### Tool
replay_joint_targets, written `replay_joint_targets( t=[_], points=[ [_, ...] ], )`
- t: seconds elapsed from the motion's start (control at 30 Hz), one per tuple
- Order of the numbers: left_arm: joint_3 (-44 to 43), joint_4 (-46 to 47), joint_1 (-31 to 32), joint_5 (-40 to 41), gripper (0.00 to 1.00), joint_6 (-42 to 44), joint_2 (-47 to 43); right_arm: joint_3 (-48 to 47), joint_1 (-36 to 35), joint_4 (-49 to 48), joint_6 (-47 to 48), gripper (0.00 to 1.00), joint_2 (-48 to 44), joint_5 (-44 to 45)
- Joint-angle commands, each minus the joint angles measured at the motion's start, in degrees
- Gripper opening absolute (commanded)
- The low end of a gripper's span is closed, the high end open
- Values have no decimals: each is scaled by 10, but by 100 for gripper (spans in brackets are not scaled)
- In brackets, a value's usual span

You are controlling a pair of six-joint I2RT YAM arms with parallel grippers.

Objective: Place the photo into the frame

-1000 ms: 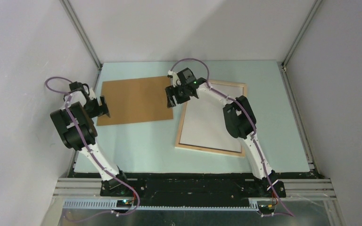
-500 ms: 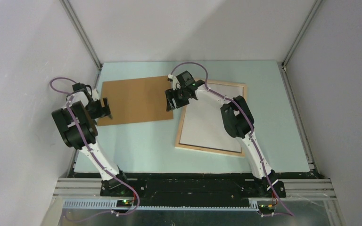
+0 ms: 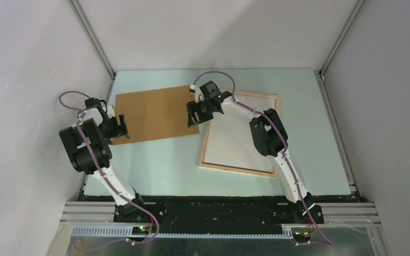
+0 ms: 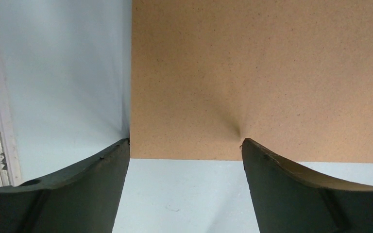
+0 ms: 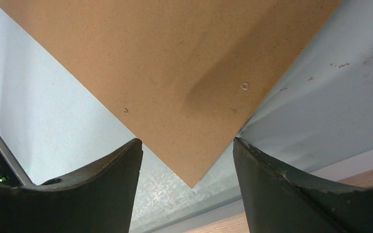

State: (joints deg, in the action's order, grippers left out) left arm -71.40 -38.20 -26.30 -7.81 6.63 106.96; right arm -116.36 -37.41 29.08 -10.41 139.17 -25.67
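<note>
Pale grey walls [image 3: 208, 32] enclosing pale green desk [image 3: 155, 160] at centre; metal struts [image 3: 92, 38] running down from upper corners; light falling evenly.

frame [image 3: 237, 170] 1 | board [image 3: 152, 113] 1 | left hand [image 3: 121, 127], right hand [image 3: 193, 114]: 2

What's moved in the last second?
The left gripper crept nearer along the brown backing board's left end to its near corner. The right gripper eased slightly toward the board's other near corner. Nothing grasped. Board shifted slightly right; frame stayed put.

board [image 3: 152, 114] left, frame [image 3: 237, 170] right, open table [image 3: 160, 160] nearside
</note>
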Motion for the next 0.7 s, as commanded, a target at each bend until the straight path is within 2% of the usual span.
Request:
replay_joint_targets(
  t=[0.0, 0.4, 0.67],
  points=[
    [20, 3, 16, -19, 89, 1, -40, 9, -4, 2, -4, 73, -7, -7],
    [129, 9, 44, -80, 89, -18, -135, -26, 9, 22, 16, 73, 7, -11],
    [207, 8, 113, -132, 89, 20, -230, -113, 20, 64, 59, 75, 47, -12]
  ],
)
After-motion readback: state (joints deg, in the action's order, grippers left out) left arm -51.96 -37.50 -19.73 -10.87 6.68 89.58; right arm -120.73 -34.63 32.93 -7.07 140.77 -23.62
